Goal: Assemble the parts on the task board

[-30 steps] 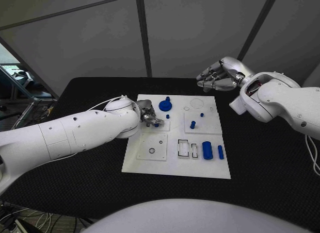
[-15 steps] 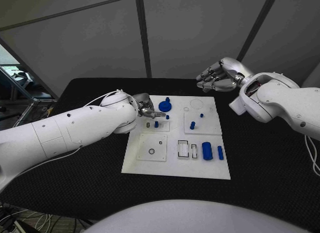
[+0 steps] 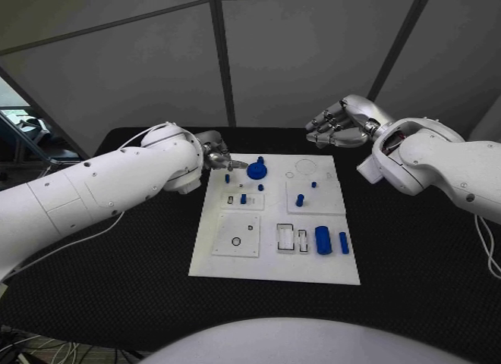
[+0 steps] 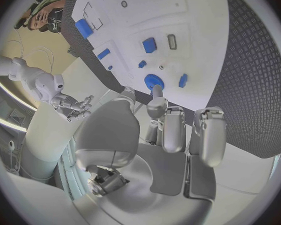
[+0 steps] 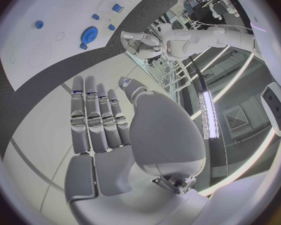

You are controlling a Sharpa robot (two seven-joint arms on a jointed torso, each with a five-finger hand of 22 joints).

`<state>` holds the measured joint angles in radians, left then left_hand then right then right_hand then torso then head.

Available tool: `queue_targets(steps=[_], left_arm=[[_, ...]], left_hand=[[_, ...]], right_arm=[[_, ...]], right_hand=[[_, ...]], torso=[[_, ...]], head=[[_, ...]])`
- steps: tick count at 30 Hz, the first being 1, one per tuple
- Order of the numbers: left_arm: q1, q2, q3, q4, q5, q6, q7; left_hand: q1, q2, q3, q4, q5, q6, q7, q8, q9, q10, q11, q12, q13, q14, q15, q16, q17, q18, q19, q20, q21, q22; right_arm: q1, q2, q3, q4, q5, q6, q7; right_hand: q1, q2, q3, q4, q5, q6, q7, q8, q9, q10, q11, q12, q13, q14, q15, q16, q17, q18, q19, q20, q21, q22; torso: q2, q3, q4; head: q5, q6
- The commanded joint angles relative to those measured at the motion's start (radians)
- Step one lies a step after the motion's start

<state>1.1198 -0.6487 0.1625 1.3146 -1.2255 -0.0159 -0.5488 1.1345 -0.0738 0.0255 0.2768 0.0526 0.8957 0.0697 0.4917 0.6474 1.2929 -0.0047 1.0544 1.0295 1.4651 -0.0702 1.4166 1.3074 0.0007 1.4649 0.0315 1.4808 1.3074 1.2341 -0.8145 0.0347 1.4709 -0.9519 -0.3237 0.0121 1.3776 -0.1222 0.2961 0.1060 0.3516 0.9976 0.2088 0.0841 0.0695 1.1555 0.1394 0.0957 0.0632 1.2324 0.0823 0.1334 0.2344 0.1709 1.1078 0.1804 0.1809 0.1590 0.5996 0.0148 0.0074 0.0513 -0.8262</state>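
Task board [image 3: 275,267]: white plate at the middle of your black table [image 3: 426,250], carrying blue parts. A round gear-like part [image 3: 257,170] sits at the board's 12 o'clock end; a thick cylinder [image 3: 324,241] and a slim bar [image 3: 344,243] lie toward 4 o'clock.

Left hand [image 3: 218,158]: at the board's 11 o'clock corner, fingers apart, holding nothing. You appear to be between placements; your next move calls for picking a loose part.

Right hand [image 3: 336,126]: beyond the board's 1 o'clock corner; its wrist view shows the fingers [image 5: 97,117] straight, side by side, empty, which the head view leaves unclear.
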Motion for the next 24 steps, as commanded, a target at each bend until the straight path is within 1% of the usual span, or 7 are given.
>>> queue_targets(steps=[1, 6, 10, 13, 19, 22, 24], left_arm=[[0.020, 0.025, 0.003, -0.066, 0.026, 0.117, 0.024], [0.039, 0.065, 0.005, -0.177, 0.027, 0.150, 0.052], [0.046, 0.091, 0.005, -0.247, 0.026, 0.186, 0.071], [0.049, 0.106, 0.005, -0.287, 0.026, 0.211, 0.080], [0.048, 0.132, -0.008, -0.338, 0.014, 0.252, 0.091], [0.047, 0.139, -0.010, -0.351, 0.009, 0.256, 0.093], [0.047, 0.143, -0.011, -0.358, 0.006, 0.257, 0.094]], left_hand=[[0.031, 0.003, -0.022, 0.004, -0.001, -0.027, 0.018, -0.034, -0.028, -0.055, 0.016, -0.068, -0.066, 0.054, 0.017, -0.025, 0.107, 0.041, 0.011, 0.019, -0.050, 0.130], [0.039, 0.006, -0.040, 0.008, -0.001, -0.024, 0.022, -0.044, -0.042, -0.059, 0.021, -0.068, -0.069, 0.054, 0.021, -0.022, 0.109, 0.042, 0.009, 0.025, -0.054, 0.127], [0.050, 0.014, -0.044, 0.007, 0.000, -0.019, 0.023, -0.047, -0.051, -0.061, 0.021, -0.069, -0.072, 0.053, 0.023, -0.024, 0.107, 0.045, 0.004, 0.028, -0.063, 0.120], [0.062, 0.024, -0.046, 0.006, 0.001, -0.014, 0.023, -0.050, -0.058, -0.057, 0.022, -0.060, -0.067, 0.054, 0.023, -0.020, 0.110, 0.044, 0.007, 0.029, -0.060, 0.124], [0.066, 0.027, -0.047, 0.007, 0.001, -0.010, 0.022, -0.052, -0.062, -0.056, 0.021, -0.059, -0.067, 0.054, 0.023, -0.021, 0.110, 0.044, 0.007, 0.030, -0.059, 0.124], [0.064, 0.031, -0.050, 0.010, 0.001, -0.007, 0.022, -0.054, -0.066, -0.056, 0.021, -0.058, -0.067, 0.055, 0.023, -0.019, 0.111, 0.043, 0.009, 0.030, -0.057, 0.127], [0.060, 0.033, -0.053, 0.012, 0.001, -0.004, 0.022, -0.056, -0.070, -0.055, 0.021, -0.056, -0.067, 0.055, 0.023, -0.019, 0.112, 0.043, 0.009, 0.030, -0.057, 0.128]], right_arm=[[0.002, 0.003, 0.001, 0.000, 0.000, 0.005, 0.012], [0.002, 0.002, 0.001, 0.002, 0.000, 0.006, 0.011], [0.002, 0.002, 0.001, 0.004, 0.000, 0.003, 0.008], [0.002, 0.002, 0.001, 0.007, 0.000, 0.003, 0.006], [0.002, 0.004, 0.001, 0.009, 0.000, 0.003, 0.003], [0.002, 0.004, 0.001, 0.009, 0.000, 0.003, 0.002], [0.002, 0.004, 0.001, 0.009, 0.000, 0.003, 0.002]], right_hand=[[0.001, 0.000, 0.003, 0.002, 0.007, -0.004, -0.003, 0.002, 0.001, -0.003, -0.002, 0.001, 0.000, -0.002, -0.002, -0.005, -0.001, 0.009, 0.000, 0.003, -0.005, -0.002], [0.001, 0.002, 0.004, 0.002, 0.008, -0.002, -0.004, 0.004, 0.002, -0.002, -0.002, 0.002, 0.000, -0.002, -0.002, -0.007, -0.002, 0.010, 0.001, 0.003, -0.007, -0.003], [0.000, 0.002, 0.004, 0.003, 0.008, -0.001, -0.004, 0.004, 0.002, -0.001, -0.003, 0.003, 0.000, -0.002, -0.002, -0.008, -0.003, 0.010, 0.002, 0.003, -0.007, -0.004], [-0.001, 0.003, 0.005, 0.004, 0.009, 0.000, -0.005, 0.005, 0.002, 0.000, -0.003, 0.004, 0.000, -0.001, -0.002, -0.009, -0.003, 0.010, 0.002, 0.003, -0.008, -0.004], [-0.003, 0.005, 0.006, 0.005, 0.013, 0.002, -0.006, 0.008, 0.003, 0.003, -0.005, 0.006, 0.000, 0.003, -0.003, -0.010, -0.004, 0.011, 0.006, 0.003, -0.010, -0.006], [-0.003, 0.005, 0.007, 0.005, 0.016, 0.003, -0.007, 0.008, 0.003, 0.003, -0.005, 0.007, 0.000, 0.004, -0.004, -0.011, -0.005, 0.012, 0.007, 0.003, -0.010, -0.006], [-0.003, 0.005, 0.007, 0.005, 0.017, 0.003, -0.007, 0.009, 0.003, 0.003, -0.005, 0.007, 0.000, 0.005, -0.004, -0.011, -0.005, 0.012, 0.008, 0.003, -0.010, -0.007]], torso=[[0.000, 0.0008, -0.0002], [0.003, -0.0003, -0.0055], [0.003, 0.0005, -0.0044], [0.007, 0.0004, -0.0054], [0.007, -0.0001, -0.0057], [0.008, -0.0006, -0.0065], [0.006, 0.0002, -0.0062]], head=[[0.010, 0.007], [0.009, 0.013], [0.011, 0.015], [0.012, 0.017], [0.012, 0.013], [0.015, 0.011], [0.015, 0.009]])
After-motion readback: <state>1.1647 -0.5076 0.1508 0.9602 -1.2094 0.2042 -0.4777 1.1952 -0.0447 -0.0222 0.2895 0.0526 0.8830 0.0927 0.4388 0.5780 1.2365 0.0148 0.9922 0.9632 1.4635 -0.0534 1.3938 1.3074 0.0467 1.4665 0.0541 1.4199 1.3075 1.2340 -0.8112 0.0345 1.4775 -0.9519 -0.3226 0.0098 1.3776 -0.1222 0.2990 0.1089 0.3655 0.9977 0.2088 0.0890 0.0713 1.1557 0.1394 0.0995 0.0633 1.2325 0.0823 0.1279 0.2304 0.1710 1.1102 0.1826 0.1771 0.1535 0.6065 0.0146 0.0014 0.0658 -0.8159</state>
